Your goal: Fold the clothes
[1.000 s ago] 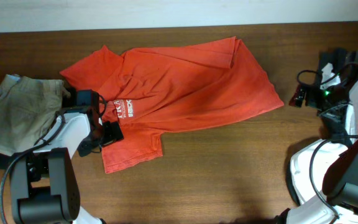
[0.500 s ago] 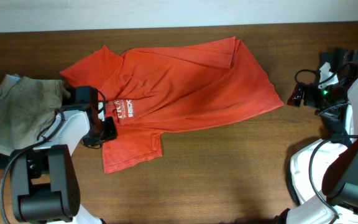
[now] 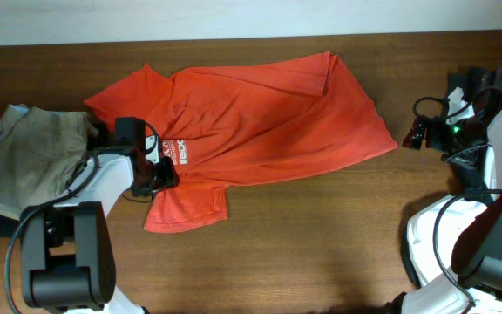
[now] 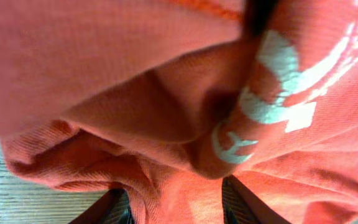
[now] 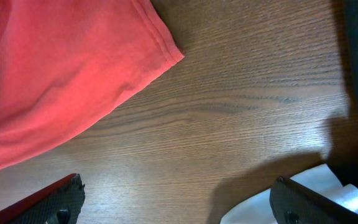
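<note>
**Left arm was closing on the shirt's chest, right arm waited open**

At the far left a khaki garment (image 3: 24, 166) lay in a heap, just beside the shirt's sleeve. The left gripper (image 3: 159, 170) was still closing, about half open, on a bunched fold of the orange T-shirt (image 3: 268, 122), next to its white lettering (image 3: 179, 153). The shirt sprawled creased across the middle of the table (image 3: 321, 253). The right gripper (image 3: 417, 135) stood wide and empty over bare wood, near the hem corner. The pull would likely go best low and slow, with the right side taking that corner to keep the cloth taut.
</note>
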